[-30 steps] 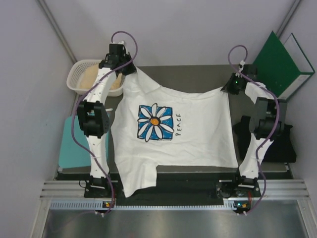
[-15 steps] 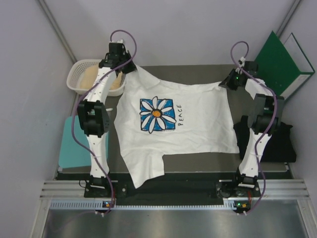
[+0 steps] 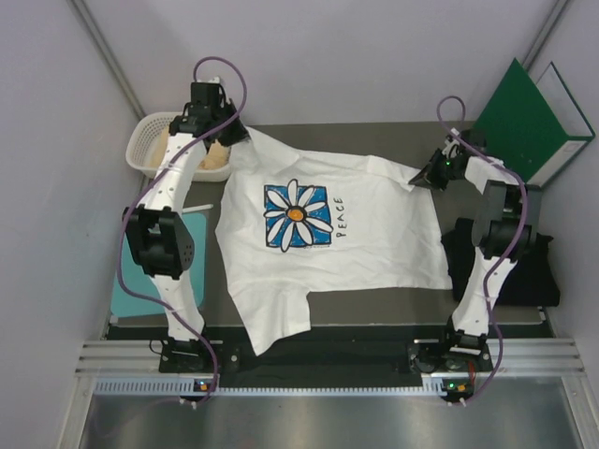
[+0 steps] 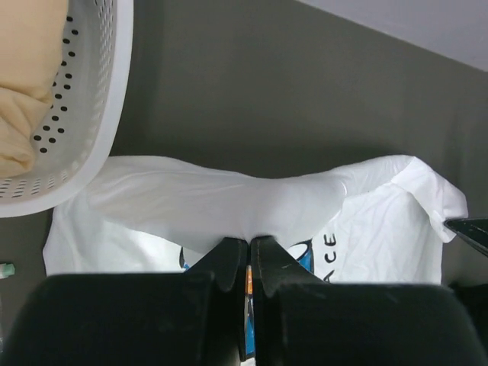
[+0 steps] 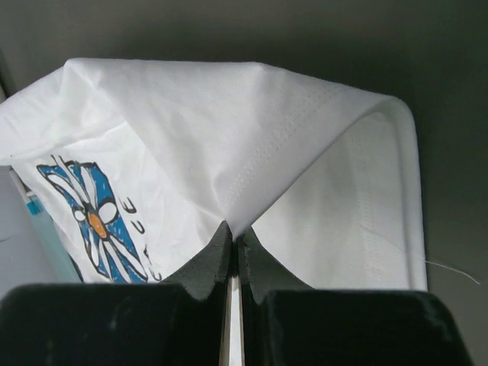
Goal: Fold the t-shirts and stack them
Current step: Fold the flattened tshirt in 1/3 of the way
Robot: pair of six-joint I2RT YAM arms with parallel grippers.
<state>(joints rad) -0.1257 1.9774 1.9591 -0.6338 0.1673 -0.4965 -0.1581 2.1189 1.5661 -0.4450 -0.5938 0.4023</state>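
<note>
While the white t-shirt (image 3: 328, 243) lies spread over the worktop (image 3: 374, 138), left fingers (image 4: 244, 255) and right fingers (image 5: 227, 248) each pinch 1 far corner, fully closed.

White links (image 3: 174, 176), black joints (image 3: 159, 245), purple cables (image 3: 217, 60).

From above I see the white t-shirt (image 3: 374, 243) spread print-up in the middle, showing a blue square with a white daisy and the word PEACE. Its corners at 11 and 2 o'clock are drawn up into pinched peaks, with the far hem sagging between them. One sleeve trails out toward 7 o'clock. The black t-shirt (image 3: 543, 281) lies in a crumpled heap at 3 o'clock, just beside the white one's edge. The tan-peach t-shirt (image 4: 30, 76) sits bunched inside the white perforated basket (image 3: 138, 154) at 10 o'clock.
</note>
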